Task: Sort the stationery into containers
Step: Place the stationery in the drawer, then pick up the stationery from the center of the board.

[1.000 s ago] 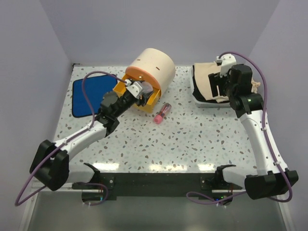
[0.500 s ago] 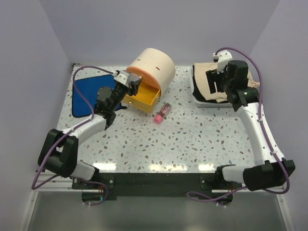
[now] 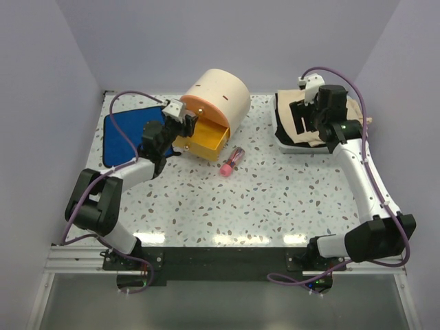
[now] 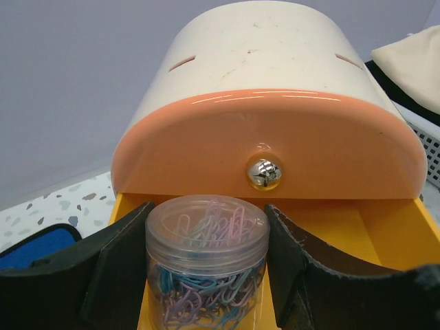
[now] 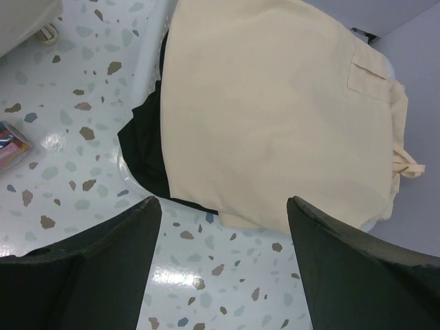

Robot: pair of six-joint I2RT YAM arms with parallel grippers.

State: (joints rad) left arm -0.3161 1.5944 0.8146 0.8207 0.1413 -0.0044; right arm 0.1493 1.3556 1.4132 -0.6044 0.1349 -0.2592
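1. One clear jar of paper clips [image 4: 206,265], lid on, sits btwn the left gripper [image 4: 206,230] fingers [image 4: 117,268]. Both pads are pressed on its sides, so the pincer is clamped on the jar.
2. The jar is at the open yellow drawer [image 4: 357,227], w/ yellow showing on both sides of it. Its base is cut off in the wrist view, so can't tell if it rests on the drawer floor.
3. Just behind it is the orange drawer [image 4: 275,137], closed, w/ its silver knob [image 4: 265,172] right above the jar lid.
4. Both drawers belong to the beige cabinet [image 3: 220,89] at the back centre of the table [image 3: 275,199].
5. A pink tube [image 3: 231,161] lies on the table just right of the yellow drawer, apart from it.
6. A blue cloth [image 3: 124,137] lies behind the left arm.
7. The right gripper [image 5: 223,206] has its jaws wide and holds nothing. It hovers over the beige bag [image 5: 275,110] in the white tray [image 3: 280,137], far right.
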